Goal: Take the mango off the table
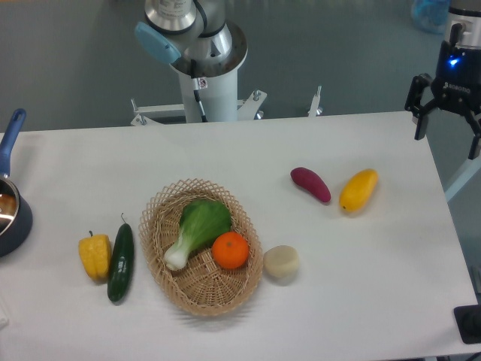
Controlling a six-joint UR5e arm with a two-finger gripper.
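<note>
The mango [358, 190] is a smooth yellow-orange oblong fruit lying on the white table [376, 286] at the right, tilted with its upper end to the right. My gripper [446, 134] hangs at the far right edge of the view, above the table's back right corner, up and to the right of the mango and well apart from it. Its black fingers [420, 120] are spread open and hold nothing.
A purple sweet potato [310, 184] lies just left of the mango. A wicker basket [161, 233] holds a bok choy [195, 229] and an orange [230, 250]. A pale round object [281, 262] sits beside it. A yellow pepper [95, 256], cucumber [120, 262] and blue pan [9, 210] are at left.
</note>
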